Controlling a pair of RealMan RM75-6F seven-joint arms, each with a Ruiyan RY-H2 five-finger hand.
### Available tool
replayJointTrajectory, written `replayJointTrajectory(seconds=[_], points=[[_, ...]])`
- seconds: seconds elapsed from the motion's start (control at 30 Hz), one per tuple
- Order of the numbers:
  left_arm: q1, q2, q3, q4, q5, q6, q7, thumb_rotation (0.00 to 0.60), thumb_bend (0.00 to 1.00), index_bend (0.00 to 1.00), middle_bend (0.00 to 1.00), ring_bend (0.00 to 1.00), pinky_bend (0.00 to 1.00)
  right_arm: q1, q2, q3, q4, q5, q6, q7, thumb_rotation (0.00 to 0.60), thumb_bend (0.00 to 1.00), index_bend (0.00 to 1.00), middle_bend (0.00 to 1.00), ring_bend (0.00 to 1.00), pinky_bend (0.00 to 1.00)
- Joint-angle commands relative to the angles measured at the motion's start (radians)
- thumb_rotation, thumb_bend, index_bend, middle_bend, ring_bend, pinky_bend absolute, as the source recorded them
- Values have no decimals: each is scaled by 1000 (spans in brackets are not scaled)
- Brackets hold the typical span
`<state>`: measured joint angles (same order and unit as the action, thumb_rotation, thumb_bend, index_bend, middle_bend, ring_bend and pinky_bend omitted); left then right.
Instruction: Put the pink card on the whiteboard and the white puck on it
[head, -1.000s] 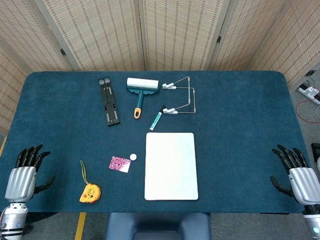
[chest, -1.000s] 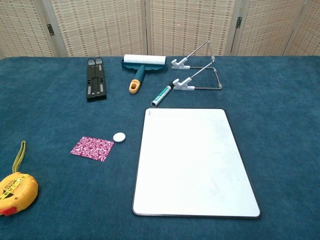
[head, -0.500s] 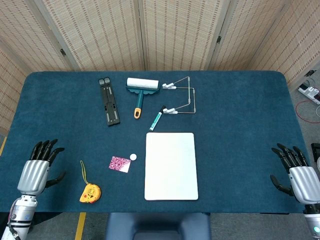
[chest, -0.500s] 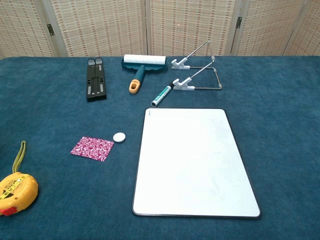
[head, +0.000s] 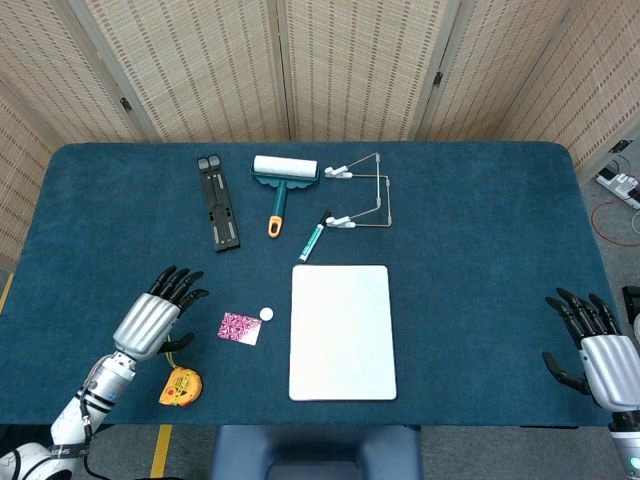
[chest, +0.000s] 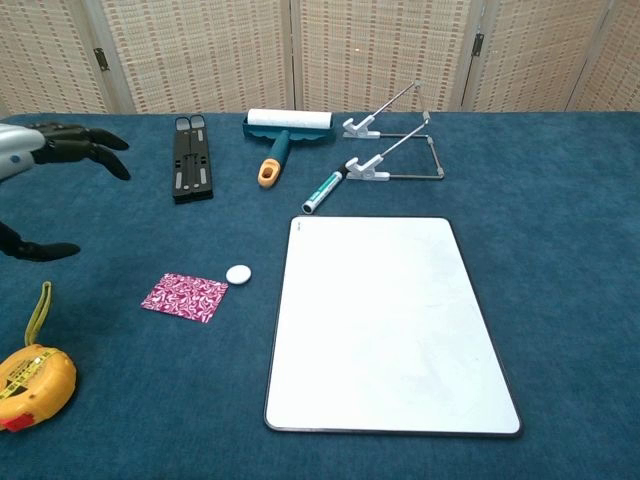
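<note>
Pink card (head: 240, 328) untouched; left hand (head: 153, 320) fingers (chest: 92, 148) spread, empty, beside it; right hand (head: 600, 350) likewise empty.

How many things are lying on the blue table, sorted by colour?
White: 2, whiteboard, white puck
Pink: 1, pink card
Yellow: 1, tape measure
Black: 1, folding stand
Teal: 2, lint roller, marker
Silver: 1, wire stand
Total: 8

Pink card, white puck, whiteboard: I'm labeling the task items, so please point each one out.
pink card (chest: 184, 297), chest view, middle of its patterned face.
white puck (chest: 238, 274), chest view, centre of its top.
whiteboard (chest: 385, 320), chest view, bare middle of its white surface.
</note>
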<state>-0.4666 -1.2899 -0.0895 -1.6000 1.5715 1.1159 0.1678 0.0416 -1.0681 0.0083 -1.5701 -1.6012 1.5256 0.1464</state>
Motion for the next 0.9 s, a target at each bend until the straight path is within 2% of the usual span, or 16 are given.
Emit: replayJointTrajectory(seconds=[0.03,0.23,0.4,0.57,0.9], points=[[-68,-33,-5,31,-29,-96,25,600,305,236,100,63,0,-2,0,0,0,3,2,0,600,368,115,103,116,0],[-123,-60,-3,30,-100,-199,107,600,299,194,78,35,0,-6,-1,1,4,11,3,6,600,367,115,103,116,0],[-154,-100,-5,49,-158,-244,146,600,299,247,78,35,0,-4,-3,3,10,15,-3,11,600,368,115,103,117,0],[-177,-129,-2,67,-202,-273,186,600,301,285,78,35,0,-2,-5,4,17,17,-7,16,600,368,115,103,117,0],[-215,-160,0,66,-306,-300,278,600,300,282,78,35,0,-4,-8,5,32,24,-10,31,600,367,115,103,117,0]])
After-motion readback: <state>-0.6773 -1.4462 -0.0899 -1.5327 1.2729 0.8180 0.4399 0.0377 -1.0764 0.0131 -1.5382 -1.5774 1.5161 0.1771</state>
